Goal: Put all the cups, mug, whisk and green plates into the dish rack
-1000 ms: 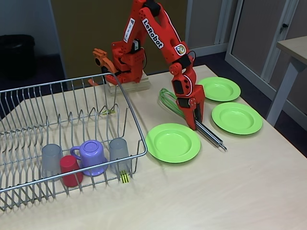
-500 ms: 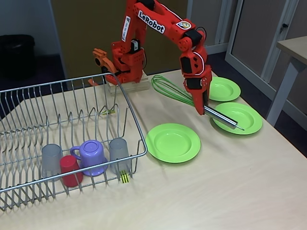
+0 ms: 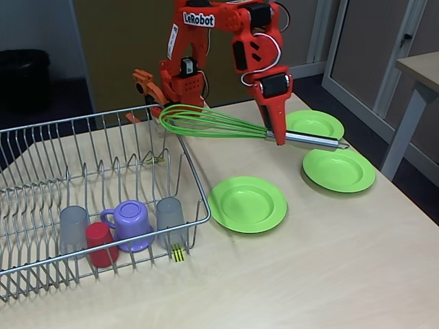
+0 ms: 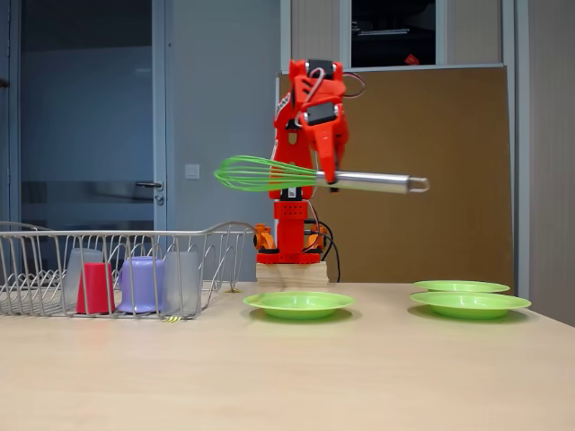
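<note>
While clamped in the gripper (held level), whisk aloft, wires over the rack corner.

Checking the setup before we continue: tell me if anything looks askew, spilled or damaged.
Nothing stands out. The whisk hangs level in the gripper, clear of the table. The tumblers and the mug sit upside down in the dish rack, apparently on purpose. Three green plates lie flat.

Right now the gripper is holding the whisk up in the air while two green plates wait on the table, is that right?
Not quite: three green plates lie on the table, as a fixed view shows. The gripper does hold the whisk aloft.
</note>
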